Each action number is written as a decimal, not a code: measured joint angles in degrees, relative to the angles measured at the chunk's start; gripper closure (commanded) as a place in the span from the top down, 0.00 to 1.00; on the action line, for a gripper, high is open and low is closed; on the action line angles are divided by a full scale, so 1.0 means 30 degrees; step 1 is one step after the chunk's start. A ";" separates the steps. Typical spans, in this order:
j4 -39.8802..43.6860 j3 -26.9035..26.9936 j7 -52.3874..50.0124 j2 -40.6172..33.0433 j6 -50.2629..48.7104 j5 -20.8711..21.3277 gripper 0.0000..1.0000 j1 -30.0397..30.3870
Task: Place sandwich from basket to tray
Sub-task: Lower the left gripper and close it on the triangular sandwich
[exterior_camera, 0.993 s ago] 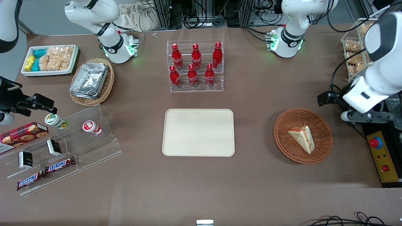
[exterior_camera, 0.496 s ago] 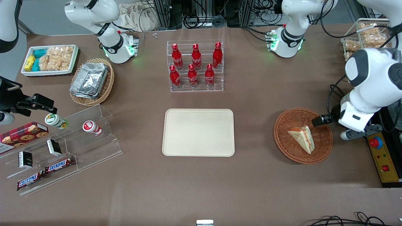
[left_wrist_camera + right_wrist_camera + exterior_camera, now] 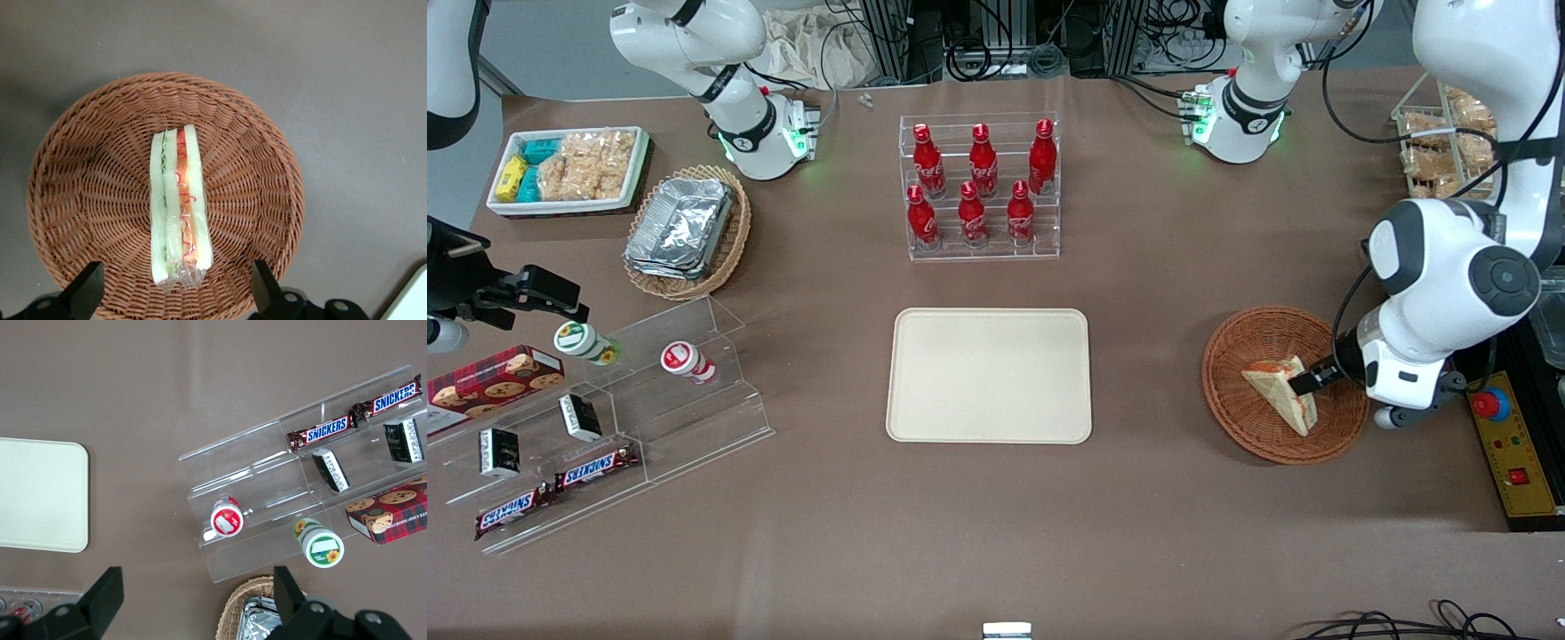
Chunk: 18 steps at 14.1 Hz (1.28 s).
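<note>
the small triangular wedge of pale white bread with red-orange and green filling, the sandwich [image 3: 1282, 393] [image 3: 180, 208], lies on its side in the round shallow reddish-brown woven wicker basket [image 3: 1245, 342] [image 3: 80, 173], toward the working arm's end of the brown surface [image 3: 1138, 533]. the left arm's black two-finger gripper [image 3: 1303, 382] [image 3: 177, 297] hangs over the basket, well above the sandwich, its jaws set apart with one finger showing on each side of the wedge's broad end in the wrist view, and nothing is clamped between them yet. the step in hand looks like the final lowering to grasp. to do it well, the jaws should probably come straight down so that they straddle the stacked bread layers across their thickness, keeping the wedge centred between them, and go low enough to catch the bread without pressing the fingers into the wicker. the closing should be gentle, since soft bread in thin clear wrap is likely to squash or slip. a straight lift is then wise, high enough to clear the basket's raised rim before any sideways travel. the flat cream-beige rectangular tray with rounded corners [image 3: 989, 374] sits well apart from the basket, at the middle of the surface, with its whole top free for setting the sandwich down.
</note>
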 measured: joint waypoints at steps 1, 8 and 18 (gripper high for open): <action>-0.0002 -0.0001 -0.0082 0.0234 0.0162 0.0000 1.00 -0.0002; -0.0503 -0.0015 -0.1513 0.1308 0.1633 0.0000 1.00 -0.0022; -0.2302 -0.0015 -0.1760 0.2315 0.4421 0.0010 0.06 -0.0022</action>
